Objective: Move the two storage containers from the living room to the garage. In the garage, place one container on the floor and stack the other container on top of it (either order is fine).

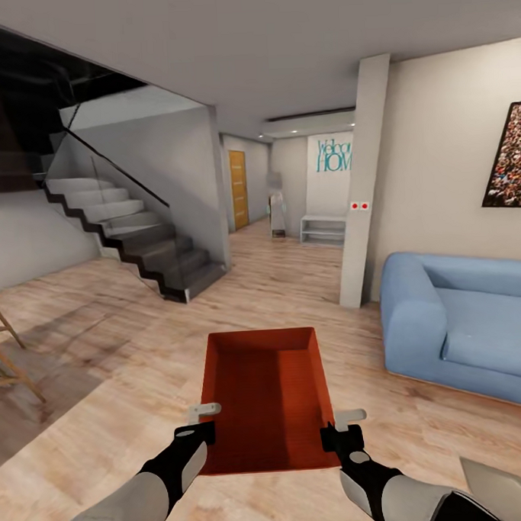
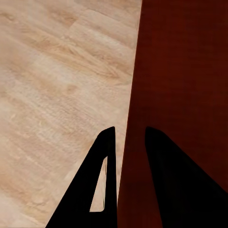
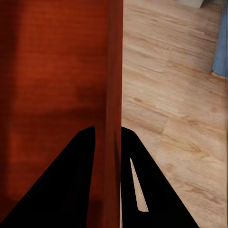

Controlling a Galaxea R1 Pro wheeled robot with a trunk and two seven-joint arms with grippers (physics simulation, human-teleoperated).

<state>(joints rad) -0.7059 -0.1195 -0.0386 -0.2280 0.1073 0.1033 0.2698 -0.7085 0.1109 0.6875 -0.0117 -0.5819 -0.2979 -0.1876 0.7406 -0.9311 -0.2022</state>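
From my head camera I see the orange-red box [image 1: 268, 397] held out in front of me above the light wood floor [image 1: 103, 314], level and open side up. My left gripper [image 1: 199, 420] takes its left wall near the close corner and my right gripper [image 1: 339, 427] takes the right wall opposite. Ahead are a grey staircase [image 1: 137, 236], a white pillar [image 1: 367, 178], a blue sofa [image 1: 462, 319] and, far down the hall, an orange-wood door [image 1: 238, 189]. I am carrying one box here.

My left wrist camera looks along the fingers [image 2: 107, 185]: they straddle the thin wall of the box [image 2: 180, 95], one outside and one inside, closed down to the wall's thickness, with planks [image 2: 57, 95] below.

My right wrist camera gives the mirror picture, fingers [image 3: 130, 175] pinched on the other wall of the box [image 3: 57, 85], planks [image 3: 171, 104] and a sliver of sofa [image 3: 221, 42] beyond.

I judge the box light and stiff, though the thin straight walls could flex or slip (smooth plastic, by the look), so gripping both side walls evenly suits it. Only the wrist cameras show the pinch itself; only the head camera shows the route.
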